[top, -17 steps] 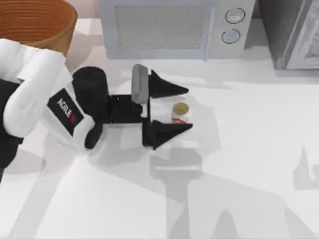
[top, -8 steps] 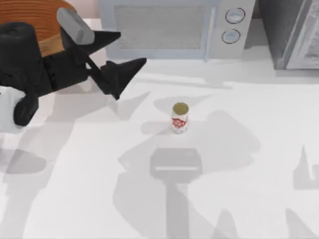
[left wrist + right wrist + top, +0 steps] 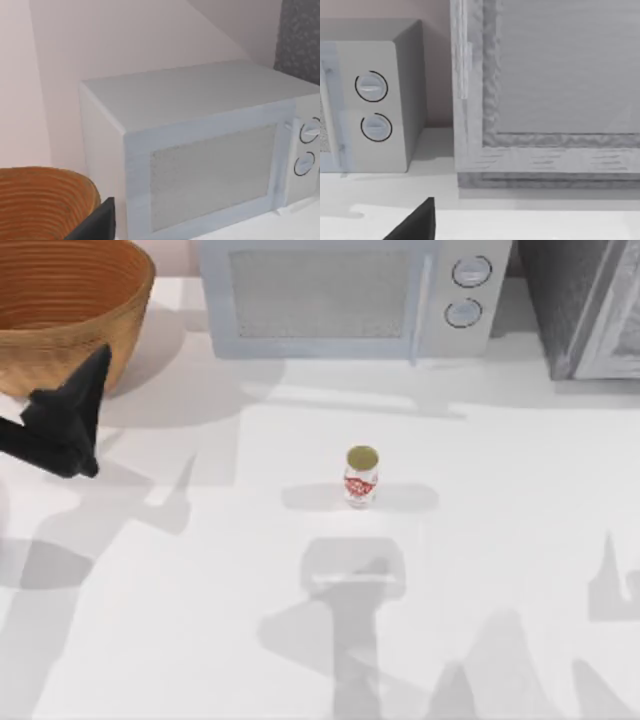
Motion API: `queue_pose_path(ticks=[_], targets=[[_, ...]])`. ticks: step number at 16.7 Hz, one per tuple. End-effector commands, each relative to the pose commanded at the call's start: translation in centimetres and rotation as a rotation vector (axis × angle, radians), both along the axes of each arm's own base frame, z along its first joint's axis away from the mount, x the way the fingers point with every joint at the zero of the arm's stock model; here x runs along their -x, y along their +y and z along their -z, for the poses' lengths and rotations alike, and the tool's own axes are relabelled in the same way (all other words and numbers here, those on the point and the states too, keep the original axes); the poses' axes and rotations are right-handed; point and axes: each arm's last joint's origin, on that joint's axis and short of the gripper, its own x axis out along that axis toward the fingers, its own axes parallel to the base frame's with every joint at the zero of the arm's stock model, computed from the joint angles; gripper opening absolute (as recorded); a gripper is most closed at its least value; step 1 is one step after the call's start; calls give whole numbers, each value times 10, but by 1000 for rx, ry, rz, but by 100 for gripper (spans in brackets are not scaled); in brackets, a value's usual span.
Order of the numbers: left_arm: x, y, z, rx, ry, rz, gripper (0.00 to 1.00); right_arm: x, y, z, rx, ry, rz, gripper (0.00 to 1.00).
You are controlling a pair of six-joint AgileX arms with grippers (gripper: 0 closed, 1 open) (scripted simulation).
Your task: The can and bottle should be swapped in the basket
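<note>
Can (image 3: 361, 476): red print on the white side, too small to read; no word or brand made out.
Microwave (image 3: 345, 295): two round dials at its right end, unmarked; no numbers or labels legible.
Basket (image 3: 62, 300): no writing.
Elsewhere on desk (image 3: 480, 540): no readable text or signs.

One can (image 3: 361, 476), one basket (image 3: 62, 302), one microwave (image 3: 350, 295), one gripper (image 3: 62, 423)
</note>
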Motion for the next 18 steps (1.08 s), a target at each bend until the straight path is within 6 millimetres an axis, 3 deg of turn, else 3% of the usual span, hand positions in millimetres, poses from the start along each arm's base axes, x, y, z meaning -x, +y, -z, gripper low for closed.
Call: queue_pose_path(ticks=[3, 6, 11, 18], targets=[[50, 11, 19, 2, -34, -175, 100, 0, 0, 0, 0, 0, 0, 100], [76, 18, 49, 6, -39, -316, 100, 0, 0, 0, 0, 0, 0, 100], [88, 23, 86, 7, -18, -446, 100, 0, 0, 0, 0, 0, 0, 100], [89, 23, 88, 7, -17, -451, 100, 0, 0, 0, 0, 0, 0, 100]])
